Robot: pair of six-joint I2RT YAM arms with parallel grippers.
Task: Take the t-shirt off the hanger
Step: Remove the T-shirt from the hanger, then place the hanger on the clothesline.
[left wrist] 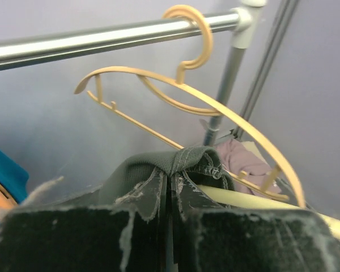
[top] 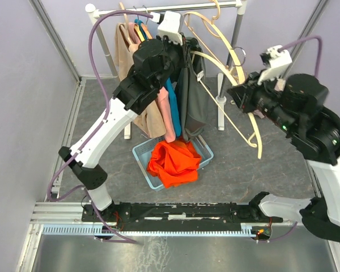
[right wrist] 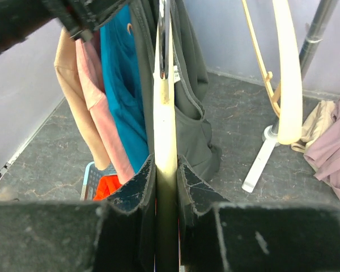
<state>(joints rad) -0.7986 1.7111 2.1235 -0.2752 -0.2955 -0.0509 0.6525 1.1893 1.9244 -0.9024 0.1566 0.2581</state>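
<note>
The dark grey-green t-shirt (top: 194, 99) is held up off the rack by my grippers, on a cream hanger (top: 238, 122) whose far arm sticks out bare to the right. My left gripper (top: 184, 50) is up at the rail, shut on the shirt's collar (left wrist: 184, 160), with the hanger's arm (left wrist: 249, 199) just right of it. My right gripper (top: 239, 96) is shut on the hanger's bare arm (right wrist: 165, 122). In the right wrist view the shirt (right wrist: 195, 113) drapes down behind that arm.
Beige (top: 123, 48), pink (top: 165, 110) and blue (top: 174, 107) garments hang left of the shirt. A blue basket (top: 140, 152) holding an orange garment (top: 173, 161) sits below. An empty cream hanger hangs on the rail (top: 158, 9). Mauve clothes (right wrist: 328, 147) lie by the rack post (right wrist: 260, 161).
</note>
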